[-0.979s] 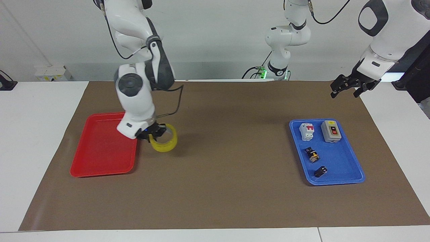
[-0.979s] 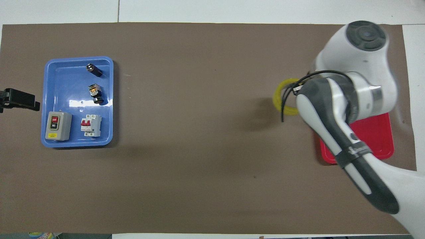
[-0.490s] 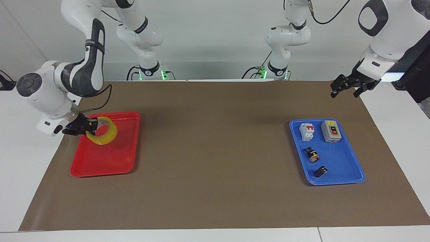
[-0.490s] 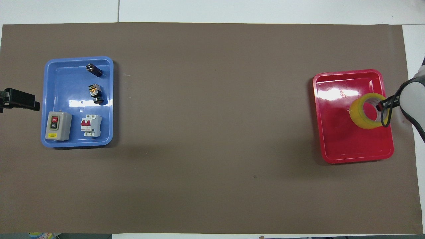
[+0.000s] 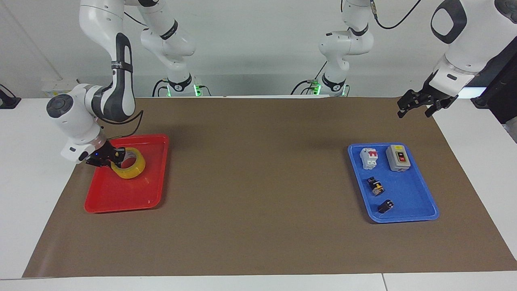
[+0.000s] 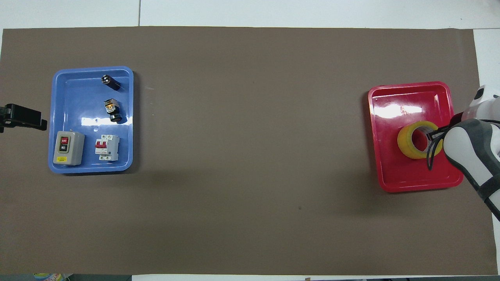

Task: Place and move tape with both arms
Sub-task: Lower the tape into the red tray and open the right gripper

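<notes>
Right claw (image 5: 109, 157) (image 6: 433, 134): clamped on the tape (image 5: 128, 173) (image 6: 404, 142), one finger seemingly inside the ring and one outside, gripping the wall on the side toward the right arm's end of the table.

Tape: now inside the red tray (image 5: 121, 194) (image 6: 410, 101), in the half nearer to the robots, lying close to flat with the hole facing up. A second ago, held over the bare table just beside the red tray. Half a second ago, over the red tray but higher and tipped more on edge. Since then, lowered and levelled. Cannot tell whether resting on the red tray's floor or hanging just above it.

Meaning for the task: carry to the red tray looks done, and set-down is in hand or nearly finished. Next, probably: open the claw, lift straight up without dragging the ring. Risk: inner finger catching the core and pulling the roll along.

Left claw (image 5: 420, 105) (image 6: 23, 117): spread wide, holding nothing, waiting well apart from the red tray at the left arm's end of the table, unmoved throughout.
</notes>
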{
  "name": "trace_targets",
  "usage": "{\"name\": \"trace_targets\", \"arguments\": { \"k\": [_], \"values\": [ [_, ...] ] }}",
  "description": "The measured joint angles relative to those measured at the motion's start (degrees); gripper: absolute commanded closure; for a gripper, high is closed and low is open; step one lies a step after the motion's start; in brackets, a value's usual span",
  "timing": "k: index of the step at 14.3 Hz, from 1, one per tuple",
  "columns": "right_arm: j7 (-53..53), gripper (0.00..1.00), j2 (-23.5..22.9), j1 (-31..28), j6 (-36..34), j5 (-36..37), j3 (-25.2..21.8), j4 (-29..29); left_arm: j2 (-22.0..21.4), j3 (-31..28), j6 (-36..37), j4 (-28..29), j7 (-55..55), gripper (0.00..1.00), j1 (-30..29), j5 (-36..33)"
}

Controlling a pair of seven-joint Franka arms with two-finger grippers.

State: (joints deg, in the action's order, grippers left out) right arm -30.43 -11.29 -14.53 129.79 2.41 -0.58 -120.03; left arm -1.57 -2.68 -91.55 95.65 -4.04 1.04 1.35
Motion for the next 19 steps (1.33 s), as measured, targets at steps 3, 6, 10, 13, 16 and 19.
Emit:
{"name": "trace_targets", "arguments": {
  "k": [3, 6, 10, 13, 16, 19],
  "values": [
    [1.2, 1.0, -0.8, 0.2, 1.7, -0.2, 0.1, -0.6, 0.0, 0.0, 0.0, 0.0, 0.0, 0.0, 0.0, 0.0],
    [2.9, 1.0, -1.3, 1.3, 1.9, -0.3, 0.2, -0.6, 0.0, 0.0, 0.0, 0.0, 0.0, 0.0, 0.0, 0.0],
    [3.0, 0.0, -1.3, 1.5, 2.0, -0.3, 0.2, -0.6, 0.0, 0.0, 0.0, 0.0, 0.0, 0.0, 0.0, 0.0],
    [3.0, 0.0, -1.1, 1.6, 2.0, -0.3, 0.3, 0.5, 0.0, 0.0, 0.0, 0.0, 0.0, 0.0, 0.0, 0.0],
    [3.1, 0.0, 0.1, 3.2, -4.5, -0.3, 0.3, 5.9, 0.0, 0.0, 0.0, 0.0, 0.0, 0.0, 0.0, 0.0],
    [6.3, 0.0, 3.3, 5.5, -16.8, -0.4, 0.4, 12.7, 0.0, 0.0, 0.0, 0.0, 0.0, 0.0, 0.0, 0.0]
  ]
}}
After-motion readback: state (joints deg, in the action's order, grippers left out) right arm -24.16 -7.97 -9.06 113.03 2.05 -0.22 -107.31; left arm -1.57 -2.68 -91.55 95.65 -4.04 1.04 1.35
